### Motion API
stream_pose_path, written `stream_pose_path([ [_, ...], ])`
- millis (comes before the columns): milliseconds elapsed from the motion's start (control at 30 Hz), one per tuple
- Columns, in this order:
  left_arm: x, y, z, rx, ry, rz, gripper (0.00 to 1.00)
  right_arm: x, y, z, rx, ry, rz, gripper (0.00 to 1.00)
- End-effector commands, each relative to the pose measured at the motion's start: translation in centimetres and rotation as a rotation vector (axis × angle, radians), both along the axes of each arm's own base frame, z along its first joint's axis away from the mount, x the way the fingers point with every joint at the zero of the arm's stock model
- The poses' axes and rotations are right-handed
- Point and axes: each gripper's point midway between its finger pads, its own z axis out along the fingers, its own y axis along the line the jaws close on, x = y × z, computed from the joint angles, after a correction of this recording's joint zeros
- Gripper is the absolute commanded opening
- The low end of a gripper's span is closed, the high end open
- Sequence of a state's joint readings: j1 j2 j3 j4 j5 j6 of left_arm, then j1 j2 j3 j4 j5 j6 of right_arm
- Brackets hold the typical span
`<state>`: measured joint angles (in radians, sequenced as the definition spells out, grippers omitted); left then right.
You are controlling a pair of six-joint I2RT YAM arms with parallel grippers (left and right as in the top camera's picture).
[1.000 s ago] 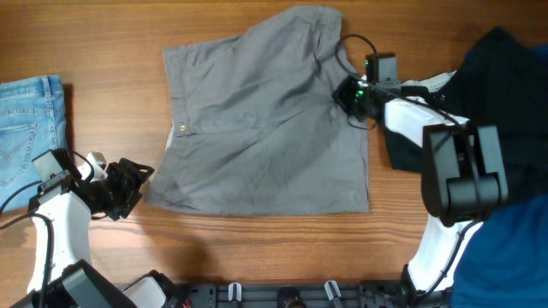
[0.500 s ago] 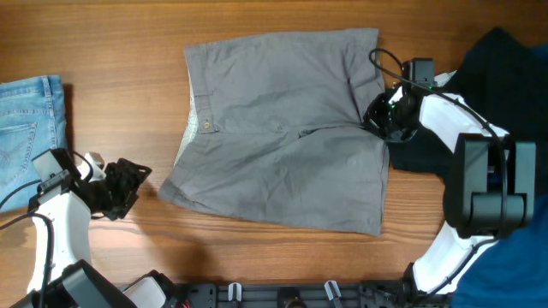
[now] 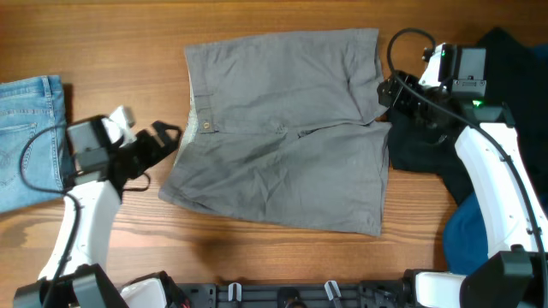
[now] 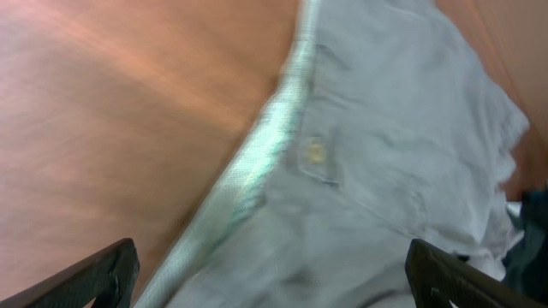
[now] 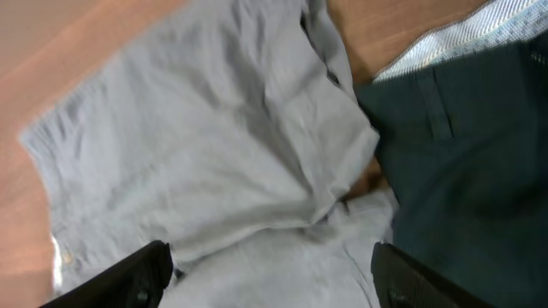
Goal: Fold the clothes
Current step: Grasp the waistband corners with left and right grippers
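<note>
Left pincer (image 3: 158, 147): spread wide, nothing in it. It hovers just off the waistband (image 3: 195, 103) of the grey shorts (image 3: 282, 128), with the button (image 4: 315, 152) ahead of my tips.

Right pincer (image 3: 392, 92): also spread wide and empty, at the hem side of the shorts.

The shorts lie opened out on the table (image 3: 103, 34), creased around the crotch. A black garment (image 3: 428, 145) touches their hem side. The denim (image 3: 30, 128) lies well beyond the waistband side, and a blue garment (image 3: 475, 244) lies past the black one.

Risks, as I judge them:
- If I close the right pincer at the hem, I may pinch black cloth too and drag it into the fold.
- If the left catches only the top waistband layer, the lower layer would bunch.
- Creases left unsmoothed would get trapped inside the fold.
</note>
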<state>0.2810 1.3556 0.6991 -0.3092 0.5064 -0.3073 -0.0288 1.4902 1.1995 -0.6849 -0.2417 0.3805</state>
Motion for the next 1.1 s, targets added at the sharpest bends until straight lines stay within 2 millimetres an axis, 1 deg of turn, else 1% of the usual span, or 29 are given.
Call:
stream_pose_path([
  [0, 1.8, -1.5, 0.0, 0.111, -0.027, -0.055, 1.0, -2.3, 0.1, -2.0, -0.048, 0.106, 0.065, 0.81],
  [100, 3.5, -2.7, 0.2, 0.124, -0.055, -0.101, 1.0, -3.6, 0.2, -2.9, -0.051, 0.159, 0.081, 0.82],
  [200, 5.3, -3.6, -0.2, 0.146, -0.068, -0.159, 1.0, -4.2, 0.2, -3.3, -0.05, 0.184, 0.083, 0.82],
  [300, 6.4, -4.7, -1.5, 0.153, -0.049, -0.211, 1.0, -4.3, 0.2, -3.3, -0.049, 0.191, 0.083, 0.82],
  [433, 7.2, -6.6, -3.7, 0.169, -0.036, -0.287, 0.97, -4.5, 0.3, -3.4, -0.048, 0.201, 0.083, 0.82],
  [500, 7.4, -7.2, -4.6, 0.167, -0.035, -0.304, 0.93, -4.6, 0.3, -3.5, -0.048, 0.205, 0.083, 0.82],
  [567, 7.6, -7.7, -5.1, 0.166, -0.035, -0.314, 0.86, -4.7, 0.2, -3.5, -0.048, 0.208, 0.083, 0.82],
  [667, 7.5, -8.5, -5.4, 0.162, -0.03, -0.329, 0.73, -4.8, 0.2, -3.5, -0.048, 0.211, 0.083, 0.82],
  [800, 7.4, -8.6, -5.5, 0.166, -0.027, -0.332, 0.69, -4.7, 0.3, -3.5, -0.047, 0.21, 0.082, 0.82],
  [900, 7.6, -7.6, -6.1, 0.22, -0.009, -0.296, 0.76, -4.8, 0.2, -3.5, -0.047, 0.211, 0.082, 0.82],
  [1000, 7.8, -6.7, -6.2, 0.258, -0.004, -0.269, 0.8, -4.8, 0.3, -3.5, -0.048, 0.215, 0.084, 0.82],
  [1067, 7.8, -6.5, -6.2, 0.264, -0.002, -0.263, 0.82, -4.9, 0.3, -3.5, -0.048, 0.215, 0.083, 0.82],
])
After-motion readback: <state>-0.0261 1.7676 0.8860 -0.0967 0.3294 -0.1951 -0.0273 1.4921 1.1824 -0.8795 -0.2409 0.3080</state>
